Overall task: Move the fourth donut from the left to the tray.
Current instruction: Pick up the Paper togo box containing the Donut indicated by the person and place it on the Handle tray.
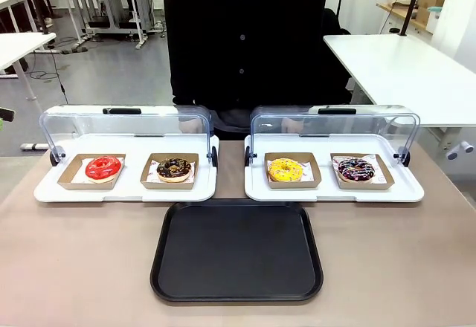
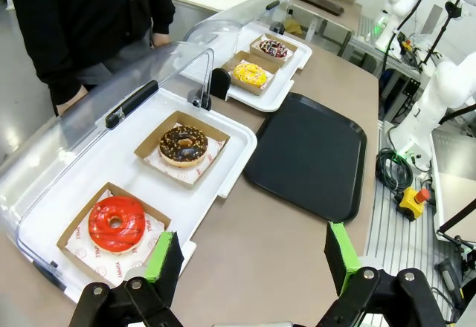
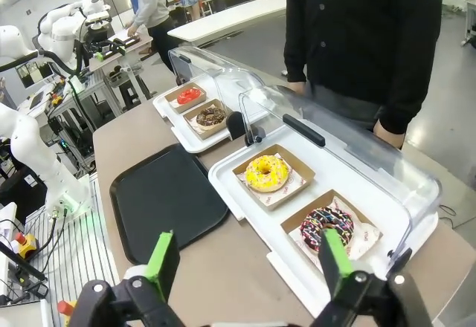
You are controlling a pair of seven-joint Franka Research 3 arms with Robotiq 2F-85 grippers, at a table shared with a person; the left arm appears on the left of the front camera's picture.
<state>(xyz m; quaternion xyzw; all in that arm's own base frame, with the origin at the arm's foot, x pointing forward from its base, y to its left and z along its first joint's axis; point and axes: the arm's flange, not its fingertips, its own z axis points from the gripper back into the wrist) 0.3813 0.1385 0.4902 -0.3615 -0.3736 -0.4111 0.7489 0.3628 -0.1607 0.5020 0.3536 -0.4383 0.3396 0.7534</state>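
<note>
The fourth donut (image 1: pixel 355 169), dark chocolate with pink and white drizzle, lies in a small brown box at the far right of the right display tray; it is also in the right wrist view (image 3: pixel 326 227) and far off in the left wrist view (image 2: pixel 273 48). The black tray (image 1: pixel 236 251) lies empty on the table in front of the display trays, also visible as the tray (image 2: pixel 309 153) and the tray (image 3: pixel 165 197). My right gripper (image 3: pixel 244 264) hangs open above the table edge near the donut. My left gripper (image 2: pixel 251 256) is open near the red donut.
Two white display trays (image 1: pixel 126 186) (image 1: pixel 335 190) with raised clear lids hold a red donut (image 1: pixel 103 168), a chocolate crumb donut (image 1: pixel 175 169) and a yellow donut (image 1: pixel 285 169), each in a brown box. A person in black stands behind them at the far side.
</note>
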